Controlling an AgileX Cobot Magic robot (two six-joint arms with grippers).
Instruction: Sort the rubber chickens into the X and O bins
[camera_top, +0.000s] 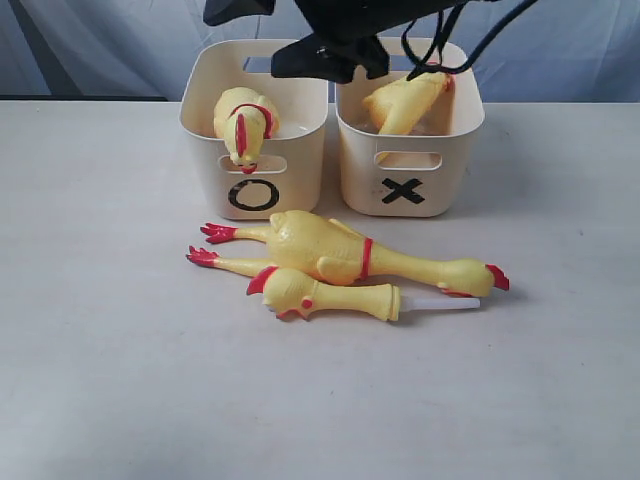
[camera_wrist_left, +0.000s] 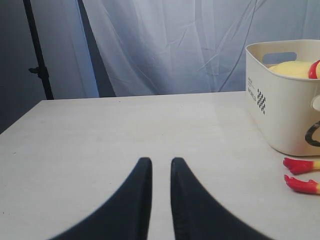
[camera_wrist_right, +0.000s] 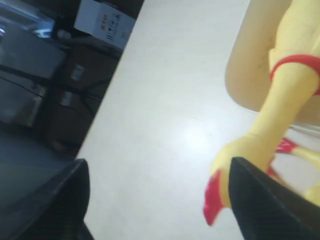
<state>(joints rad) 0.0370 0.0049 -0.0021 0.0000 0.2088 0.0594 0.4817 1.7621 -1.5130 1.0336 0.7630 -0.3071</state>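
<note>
Pale matte surface (camera_top: 100, 380); blue-grey curtain (camera_wrist_left: 175, 45) at 12 o'clock. O bin (camera_top: 205, 150) at 11 o'clock with draped chicken (camera_top: 243, 125) over its rim; X bin (camera_top: 455, 170) at 1 with leaning chicken (camera_top: 405, 100). Large chicken (camera_top: 330, 250) and small chicken (camera_top: 330, 297) touching at centre. Left fingers (camera_wrist_left: 135, 200) nearly together, empty. Right fingers (camera_wrist_right: 260, 200) wide apart.

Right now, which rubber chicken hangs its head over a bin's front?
The chicken in the O bin: its head droops over the handle slot of the O bin. The X bin chicken leans inside; a large chicken and a small chicken lie on the table.
</note>
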